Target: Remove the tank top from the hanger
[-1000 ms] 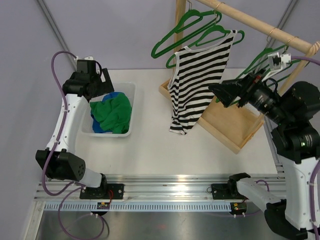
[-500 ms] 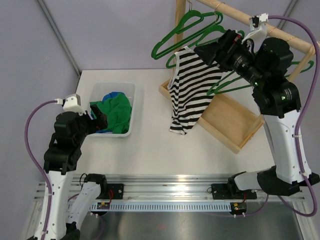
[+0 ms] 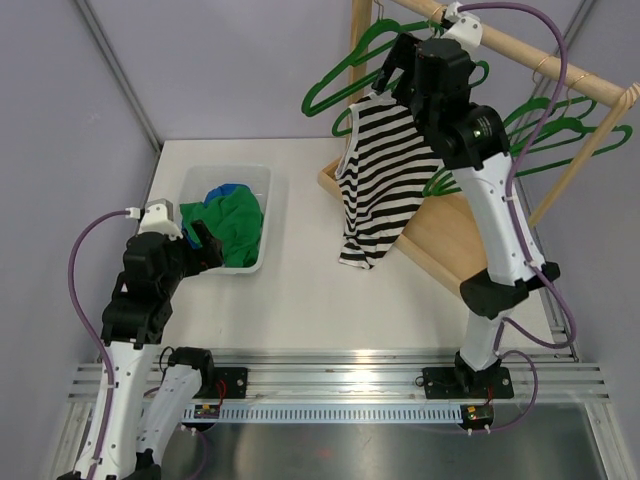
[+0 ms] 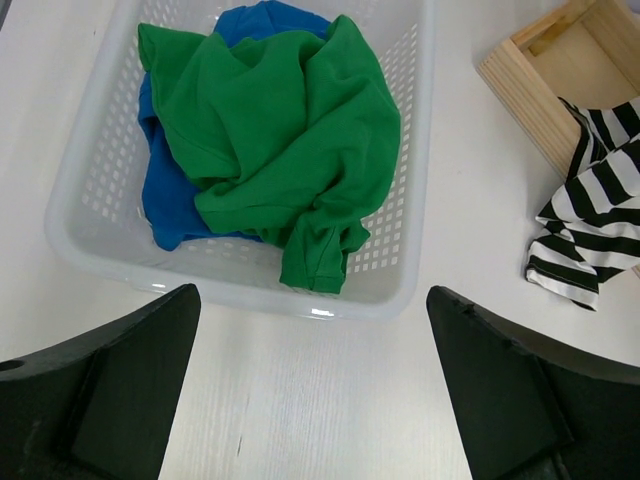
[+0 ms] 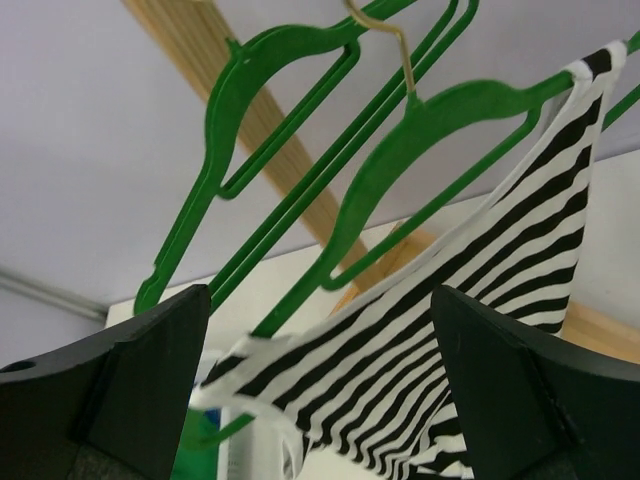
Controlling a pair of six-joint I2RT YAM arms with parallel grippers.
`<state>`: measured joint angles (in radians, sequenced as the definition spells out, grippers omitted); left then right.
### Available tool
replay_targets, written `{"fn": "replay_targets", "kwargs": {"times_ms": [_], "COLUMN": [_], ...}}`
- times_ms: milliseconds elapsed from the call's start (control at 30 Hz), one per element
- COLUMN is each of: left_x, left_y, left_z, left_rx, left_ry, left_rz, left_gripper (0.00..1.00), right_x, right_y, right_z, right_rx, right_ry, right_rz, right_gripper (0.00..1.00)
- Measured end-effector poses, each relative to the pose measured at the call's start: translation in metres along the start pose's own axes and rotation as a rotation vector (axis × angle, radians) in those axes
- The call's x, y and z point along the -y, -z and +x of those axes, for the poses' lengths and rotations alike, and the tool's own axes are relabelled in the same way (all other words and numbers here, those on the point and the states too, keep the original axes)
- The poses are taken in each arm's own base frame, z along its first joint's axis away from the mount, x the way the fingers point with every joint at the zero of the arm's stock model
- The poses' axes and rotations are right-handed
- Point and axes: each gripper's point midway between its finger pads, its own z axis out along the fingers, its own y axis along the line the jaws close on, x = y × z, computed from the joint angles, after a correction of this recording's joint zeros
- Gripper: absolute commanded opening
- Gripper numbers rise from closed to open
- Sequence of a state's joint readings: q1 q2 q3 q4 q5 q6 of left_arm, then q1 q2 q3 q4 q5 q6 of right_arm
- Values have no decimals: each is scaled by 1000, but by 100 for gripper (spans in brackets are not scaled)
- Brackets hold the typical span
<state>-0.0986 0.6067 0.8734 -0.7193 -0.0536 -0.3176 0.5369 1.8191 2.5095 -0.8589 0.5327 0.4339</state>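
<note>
Left gripper [image 3: 200, 232], jaws spread wide and empty, is pictured at lower left of the overhead frame, just beside a white basket [image 3: 255, 180] in which a green garment [image 3: 228, 222] is heaped over a blue one [image 4: 165, 190]. Farther back, at upper centre, the striped tank top [image 3: 385, 170] is seen hung on a green hanger [image 5: 430, 125], with the right gripper [image 3: 392, 68] positioned at its shoulder, jaws likewise apart, nothing gripped.
</note>
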Motion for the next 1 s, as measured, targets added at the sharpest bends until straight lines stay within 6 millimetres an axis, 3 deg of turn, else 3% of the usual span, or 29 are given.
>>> {"fn": "replay_targets", "kwargs": {"times_ms": [200,333,367,567,633,800,1000], "left_x": [14,20,22,29,30,33,36], "left_y": [1,1,2,3,3,4,5], "left_z": [0,1,1,1,2,2,4], "left_rx": [-3,-10,-11,-13,-15,-17,-21], "left_ry": [-7,-13,-14,-21,-22,-25,-30], "left_rz": [69,103,110,146,152,165,180], "left_gripper": [99,99,99,99,99,99,99], "right_x": [15,26,29,37,39,45,47], "right_y": [-38,-52,-54,-56,-55,-53,-51], "right_z": [9,15,15,7,6,9,10], "right_rx": [58,80,87,129,134,130,127], "right_ry": [83,145,157,187,192,204,204], "right_rz": [151,234,252,309,321,343,346], "right_gripper": [95,88,82,66,56,52,33]}}
